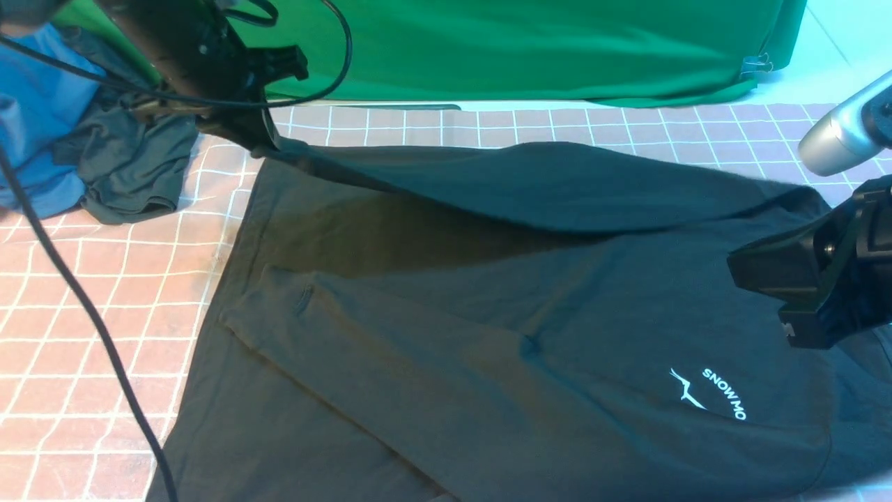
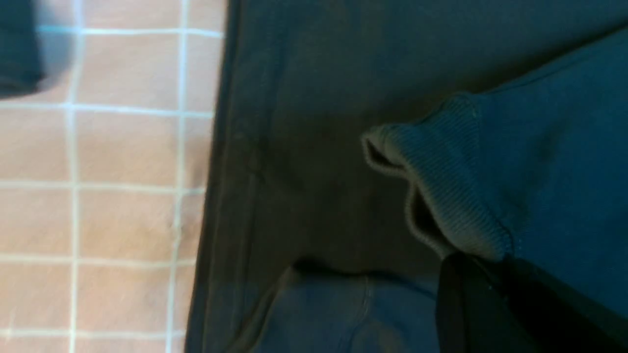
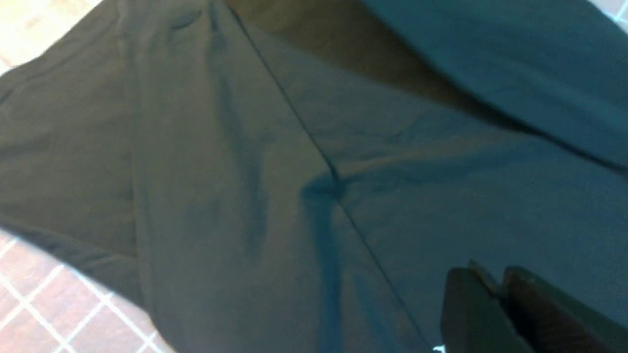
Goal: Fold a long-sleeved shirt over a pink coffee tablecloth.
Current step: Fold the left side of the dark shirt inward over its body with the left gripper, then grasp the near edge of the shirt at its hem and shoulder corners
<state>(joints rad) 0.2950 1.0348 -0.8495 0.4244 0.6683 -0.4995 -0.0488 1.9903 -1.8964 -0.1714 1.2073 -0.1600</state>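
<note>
Where the view ends, shirt [image 1: 592, 390] cut off, left tool [image 2: 483, 289] pinching its cuff, right tool [image 3: 490, 294] narrow

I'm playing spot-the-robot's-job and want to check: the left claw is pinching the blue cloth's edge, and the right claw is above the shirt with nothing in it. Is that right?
Not quite: the left claw is pinching the cuff of the black shirt, as the left wrist view shows. The rest is right.
</note>
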